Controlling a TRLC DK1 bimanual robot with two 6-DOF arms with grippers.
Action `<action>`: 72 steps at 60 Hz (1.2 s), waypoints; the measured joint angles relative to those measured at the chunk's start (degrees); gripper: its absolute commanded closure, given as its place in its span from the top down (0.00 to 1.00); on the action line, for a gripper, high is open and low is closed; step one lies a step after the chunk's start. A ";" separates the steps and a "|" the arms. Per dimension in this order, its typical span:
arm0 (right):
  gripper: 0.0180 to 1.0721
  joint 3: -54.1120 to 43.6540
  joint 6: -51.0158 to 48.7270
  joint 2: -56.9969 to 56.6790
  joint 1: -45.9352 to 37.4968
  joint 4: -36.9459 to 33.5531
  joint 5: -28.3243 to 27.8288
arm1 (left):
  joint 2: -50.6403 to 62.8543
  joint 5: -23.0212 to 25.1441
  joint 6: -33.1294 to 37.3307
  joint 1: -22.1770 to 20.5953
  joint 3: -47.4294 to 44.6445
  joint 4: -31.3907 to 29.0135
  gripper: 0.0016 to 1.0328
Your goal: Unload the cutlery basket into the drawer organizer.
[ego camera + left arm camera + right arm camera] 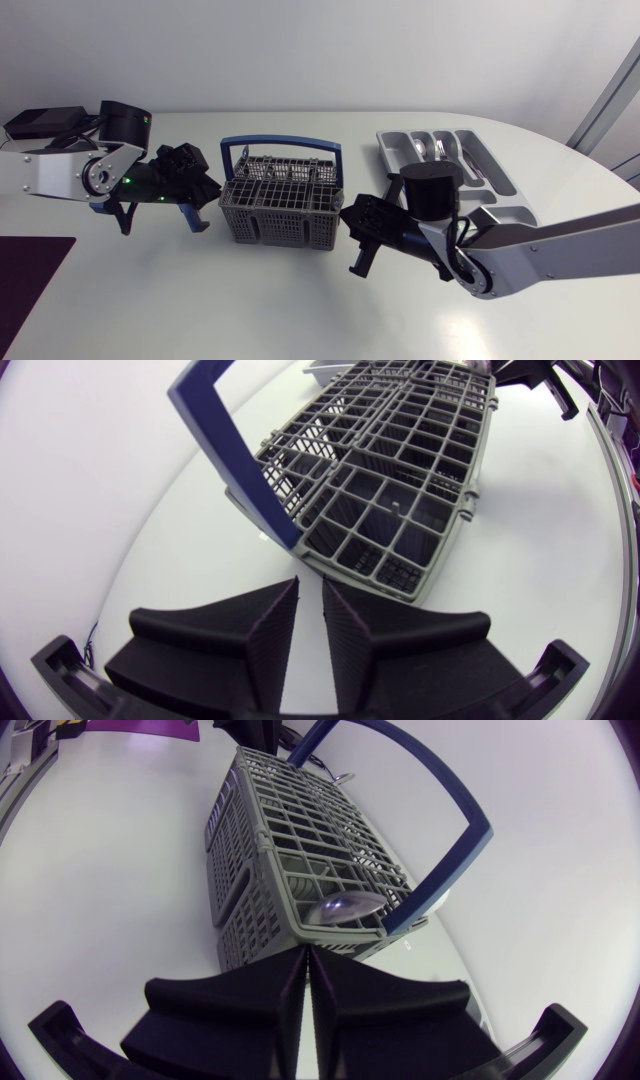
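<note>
The grey cutlery basket (275, 205) with its upright blue handle (280, 143) stands mid-table. My left gripper (203, 188) sits just left of it; in the left wrist view the basket (400, 470) lies straight ahead of that gripper (310, 585), whose fingers stand a narrow gap apart around nothing. My right gripper (352, 222) is close to the basket's right side, shut and empty (307, 955). A spoon's bowl (345, 907) shows inside the basket (290, 830) near that end. The grey drawer organizer (505, 188) lies at the back right with some cutlery (440, 150) in it.
A dark purple mat (30, 270) lies at the table's front left corner. Bare white tabletop (250, 300) stretches in front of the basket. The organizer sits behind my right arm's elbow (432, 190).
</note>
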 measured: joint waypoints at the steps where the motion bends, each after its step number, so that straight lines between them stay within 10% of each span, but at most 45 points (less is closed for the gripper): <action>1: 0.09 -0.33 0.00 -0.35 -0.02 -0.02 0.00 | -0.61 0.00 -0.02 -0.26 -0.33 -0.24 0.21; 35: 0.10 -7.21 -0.02 -9.75 1.88 -2.51 0.28 | -15.37 2.95 -2.32 -8.83 -9.66 -4.66 0.21; 51: 0.22 -7.08 -0.22 -13.11 -1.62 -2.99 1.29 | -17.44 1.42 -2.49 -8.44 -7.28 -10.23 0.32; 72: 0.14 -6.99 -0.20 -18.73 -2.12 -5.79 1.22 | -18.56 1.20 -2.49 -9.07 -5.18 -11.67 0.32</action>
